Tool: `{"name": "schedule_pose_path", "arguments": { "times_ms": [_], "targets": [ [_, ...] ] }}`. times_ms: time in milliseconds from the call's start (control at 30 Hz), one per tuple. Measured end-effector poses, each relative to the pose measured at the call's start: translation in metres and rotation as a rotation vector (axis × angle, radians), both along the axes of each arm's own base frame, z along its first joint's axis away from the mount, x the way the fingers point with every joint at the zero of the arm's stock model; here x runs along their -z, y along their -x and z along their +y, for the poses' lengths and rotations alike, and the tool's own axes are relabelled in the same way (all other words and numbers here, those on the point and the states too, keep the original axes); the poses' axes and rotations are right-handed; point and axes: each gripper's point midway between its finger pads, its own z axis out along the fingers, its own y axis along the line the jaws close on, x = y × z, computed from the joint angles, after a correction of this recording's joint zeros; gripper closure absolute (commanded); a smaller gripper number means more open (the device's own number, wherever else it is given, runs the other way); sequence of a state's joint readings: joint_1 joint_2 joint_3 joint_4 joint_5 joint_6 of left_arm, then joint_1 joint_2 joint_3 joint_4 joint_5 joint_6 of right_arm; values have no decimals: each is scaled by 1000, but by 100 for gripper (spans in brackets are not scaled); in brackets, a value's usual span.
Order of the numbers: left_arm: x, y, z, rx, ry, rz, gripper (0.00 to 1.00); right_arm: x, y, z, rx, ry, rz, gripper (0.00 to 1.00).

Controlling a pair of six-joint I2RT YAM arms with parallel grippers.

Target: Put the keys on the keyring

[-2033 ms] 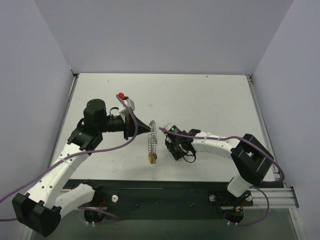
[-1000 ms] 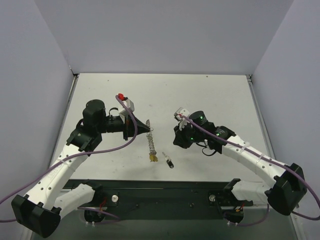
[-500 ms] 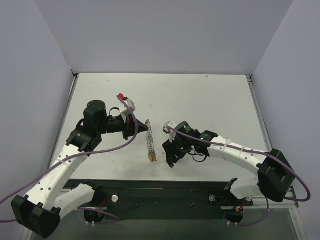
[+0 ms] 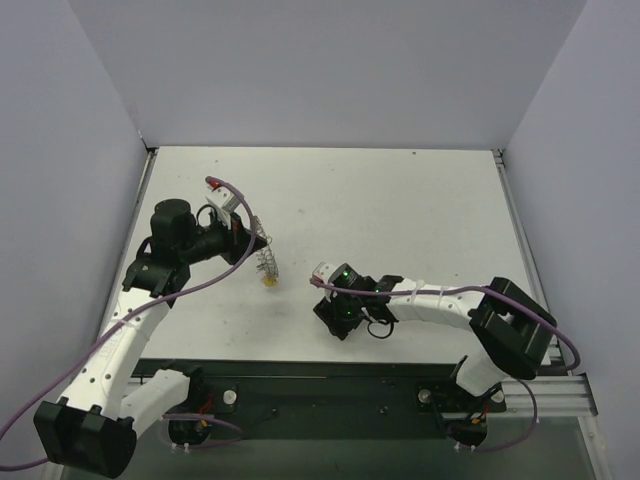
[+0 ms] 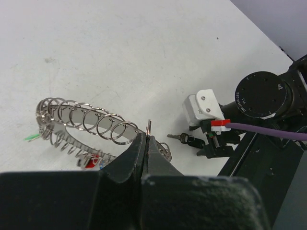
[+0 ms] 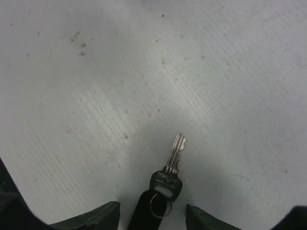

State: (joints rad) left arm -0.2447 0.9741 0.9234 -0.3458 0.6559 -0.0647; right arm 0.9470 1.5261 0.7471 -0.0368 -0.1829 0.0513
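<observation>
Table [image 6: 96,86] nearest the arm bases carries one black-headed key [image 6: 169,178], lying flat to the right of the keyring [image 4: 263,262]. The right pincer [image 6: 151,214] hangs over it, fingers apart, ready, I'd judge, to pick it up. Further back, the left pincer [image 5: 145,139] is clamped on the keyring, holding it off the table so keys can thread on.

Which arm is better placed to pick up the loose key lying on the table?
Right. The right gripper hangs open just over the key, which lies between its jaws. The left gripper is shut on the keyring, away from that key.
</observation>
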Motion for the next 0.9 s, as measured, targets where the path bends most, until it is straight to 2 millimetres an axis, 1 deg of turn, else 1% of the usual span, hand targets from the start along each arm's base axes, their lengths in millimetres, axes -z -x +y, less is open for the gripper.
{"name": "schedule_pose_path", "arguments": {
  "times_ms": [33, 67, 100, 133, 200, 300, 367, 500, 667, 700, 767, 800, 833, 867, 900],
  "targets": [
    [0, 0, 0, 2, 3, 1, 100, 2, -2, 0, 4, 8, -8, 65],
    [-1, 0, -1, 3, 6, -1, 100, 1, -7, 4, 12, 7, -24, 74],
    [-2, 1, -1, 5, 8, -2, 100, 3, -11, 5, 17, 11, -37, 81],
    [-2, 1, -1, 7, 10, -3, 100, 3, -16, 7, 27, 15, -49, 91],
    [-4, 2, -2, 11, 14, -4, 100, 3, -22, 13, 47, 5, -58, 99],
    [-5, 3, -3, 20, 19, -5, 100, -9, -31, 26, 61, -53, -91, 100],
    [-5, 5, -4, 28, 23, -5, 100, -10, -32, 28, 65, -60, -95, 100],
    [-6, 6, -5, 40, 28, -6, 100, -14, -31, 24, 81, -74, -95, 100],
    [-7, 7, -6, 45, 30, -8, 100, -26, -36, 9, 134, -119, -76, 100],
    [-7, 8, -6, 45, 31, -8, 100, -29, -38, 6, 149, -129, -75, 100],
    [-7, 8, -6, 45, 30, -9, 100, -34, -44, -2, 183, -131, -80, 90],
    [-7, 8, -6, 45, 30, -9, 100, -35, -49, -9, 211, -109, -99, 79],
    [-6, 8, -6, 45, 31, -10, 100, -34, -51, -16, 230, -82, -113, 62],
    [-6, 9, -5, 45, 31, -10, 100, -31, -51, -22, 239, -51, -122, 56],
    [-6, 9, -5, 45, 31, -10, 100, -29, -48, -26, 237, -26, -125, 46]
  ]
}}
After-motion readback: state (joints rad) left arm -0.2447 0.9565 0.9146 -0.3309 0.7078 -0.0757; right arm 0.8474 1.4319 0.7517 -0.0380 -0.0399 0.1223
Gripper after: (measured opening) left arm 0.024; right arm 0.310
